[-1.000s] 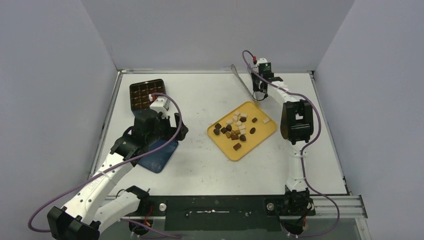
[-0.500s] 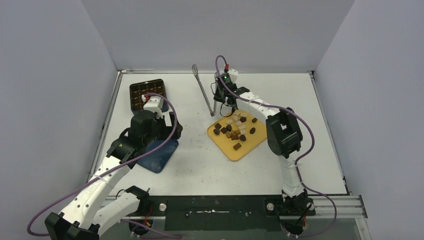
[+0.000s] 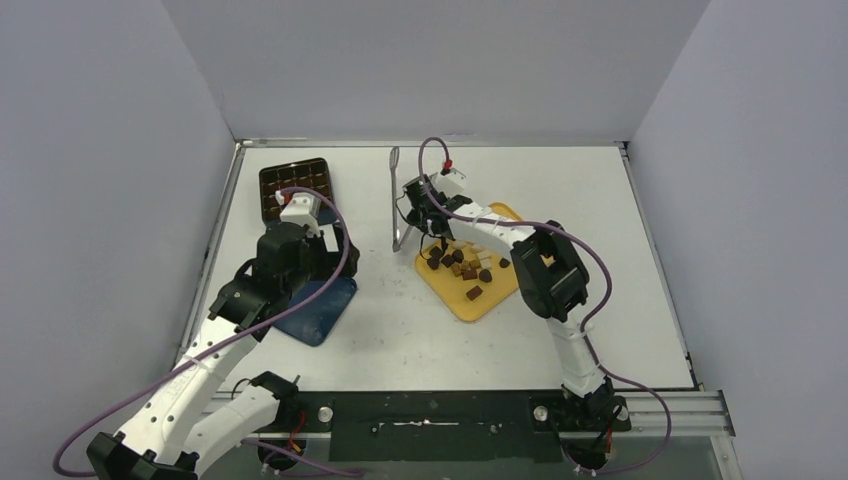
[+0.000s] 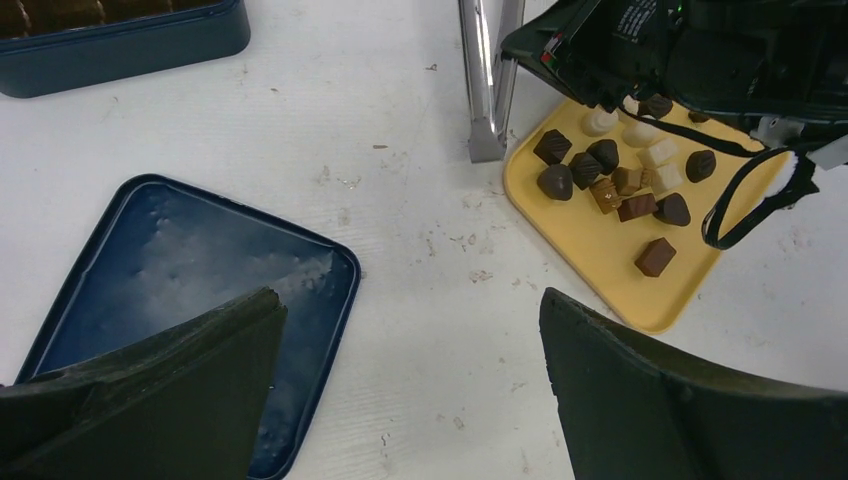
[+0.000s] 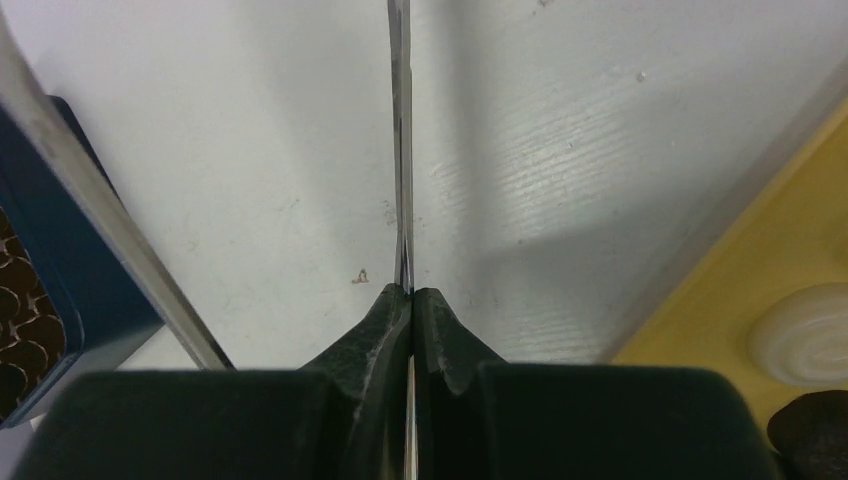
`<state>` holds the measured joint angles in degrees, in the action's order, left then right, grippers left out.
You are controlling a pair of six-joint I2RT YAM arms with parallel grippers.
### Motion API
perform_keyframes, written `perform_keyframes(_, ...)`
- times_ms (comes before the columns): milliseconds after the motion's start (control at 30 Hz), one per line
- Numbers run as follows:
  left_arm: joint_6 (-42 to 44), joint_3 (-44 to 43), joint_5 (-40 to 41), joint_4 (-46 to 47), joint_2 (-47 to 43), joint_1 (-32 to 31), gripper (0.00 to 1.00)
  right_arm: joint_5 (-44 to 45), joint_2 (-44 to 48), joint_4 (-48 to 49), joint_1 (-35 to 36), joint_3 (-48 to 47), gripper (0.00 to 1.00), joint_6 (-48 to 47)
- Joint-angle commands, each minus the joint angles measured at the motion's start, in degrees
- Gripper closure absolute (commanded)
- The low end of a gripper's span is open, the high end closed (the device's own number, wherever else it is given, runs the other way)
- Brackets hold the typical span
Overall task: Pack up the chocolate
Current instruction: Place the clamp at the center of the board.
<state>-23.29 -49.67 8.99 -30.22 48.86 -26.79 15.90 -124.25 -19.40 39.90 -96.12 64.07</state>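
Note:
Several pieces of chocolate [image 3: 462,268], dark, mid-brown and cream, lie on a yellow tray [image 3: 487,303]; the left wrist view shows the chocolate [image 4: 620,178] clustered at the far end of the tray [image 4: 600,262]. My right gripper [image 3: 412,213] is shut on long metal tongs [image 3: 394,195] over the tray's left corner. Seen from the right wrist, one tong blade [image 5: 402,150] runs edge-on out of the right gripper [image 5: 411,292]. My left gripper [image 4: 410,300] stands open and empty above bare table, beside a blue lid [image 4: 180,290].
A dark blue box [image 3: 293,186] with brown compartments sits at the back left. The lid [image 3: 322,310] lies flat under my left arm. A lone brown piece sits nearest the tray's near edge. Grey walls enclose the table.
My right arm has swung left with the tongs, from behind the tray's right side to its left corner. The left arm has drawn back slightly.

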Motion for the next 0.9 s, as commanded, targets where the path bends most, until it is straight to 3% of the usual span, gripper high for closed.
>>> perform_keyframes(0, 0.0, -2.3, 2.1, 0.8, -1.0, 0.7, 0.03, 2.1, -0.8, 1.3, 1.1, 0.8, 1.0, 6.0)
perform_keyframes(167, 0.0, -1.8, 2.5, 1.3, -1.9, 1.0, 0.03, 1.3, -2.5, 0.3, 2.8, 0.7, 0.97, 9.1)
perform_keyframes(333, 0.0, -1.6, 2.6, 1.5, -2.0, 1.0, 0.03, 1.8, -2.9, -0.5, 3.8, 0.1, 0.85, 10.9)
perform_keyframes(600, 0.2, -1.0, 3.4, 1.8, -1.4, 1.0, 0.03, -1.2, 3.1, 3.5, 3.8, 3.9, 0.53, 7.5)
perform_keyframes(767, 0.3, -0.8, 4.5, 1.8, 0.6, 1.0, 0.03, -7.6, 14.2, 15.8, 3.8, 14.7, 0.36, -3.6)
perform_keyframes(867, 0.0, -0.4, 3.5, 2.8, 2.4, 1.0, 0.03, -9.1, 22.1, 18.7, 3.9, 22.5, 0.17, -7.4)
